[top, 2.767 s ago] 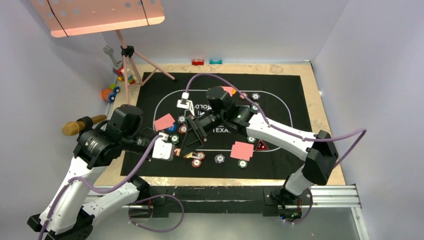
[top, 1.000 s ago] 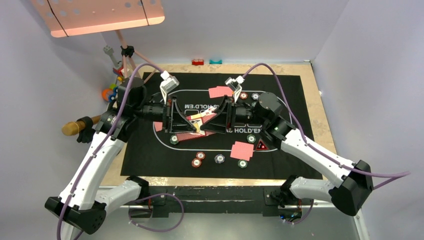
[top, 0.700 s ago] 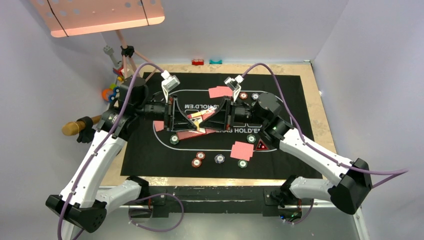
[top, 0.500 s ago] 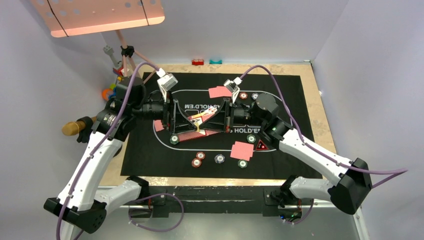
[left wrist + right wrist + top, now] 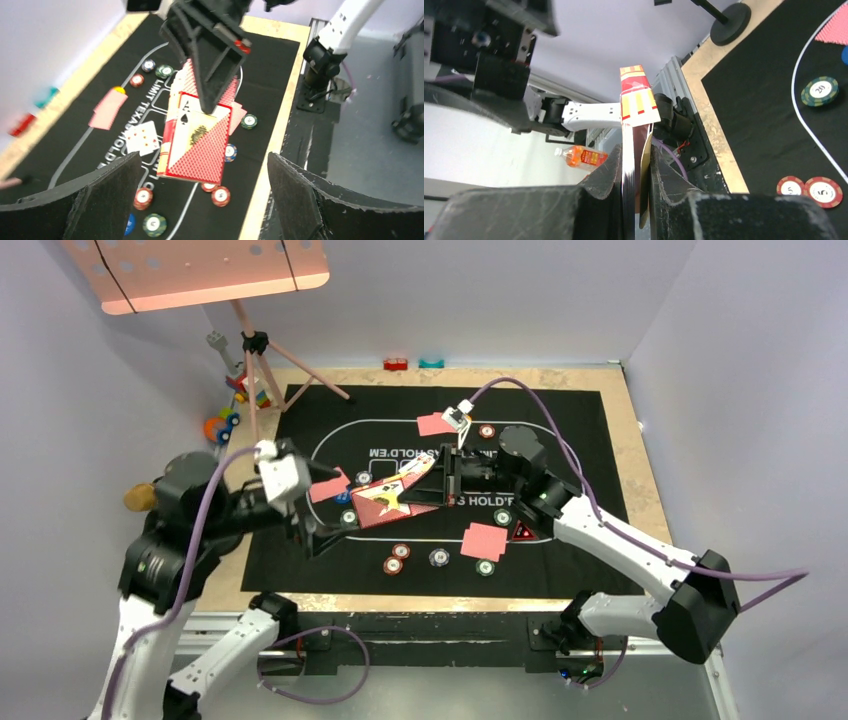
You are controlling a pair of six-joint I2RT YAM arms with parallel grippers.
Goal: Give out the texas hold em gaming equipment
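Right gripper (image 5: 440,485) is clamped on the card deck (image 5: 385,502) at frame centre, above the mat (image 5: 560,410). Left gripper (image 5: 310,530), lower left, stands wide, empty. Risk — the hold looks edge-only, so cards could fan out and spill onto the chips (image 5: 395,558).

Two white-and-black robot arms on a slotted metal rail

Each arm has glossy white link shells, black cylindrical joint housings and a purple cable looping to a small white wrist camera; the left gripper (image 5: 318,532) and right gripper (image 5: 440,484) carry matte black, wedge-shaped fingers (image 5: 102,192) with rough, scuffed edges.
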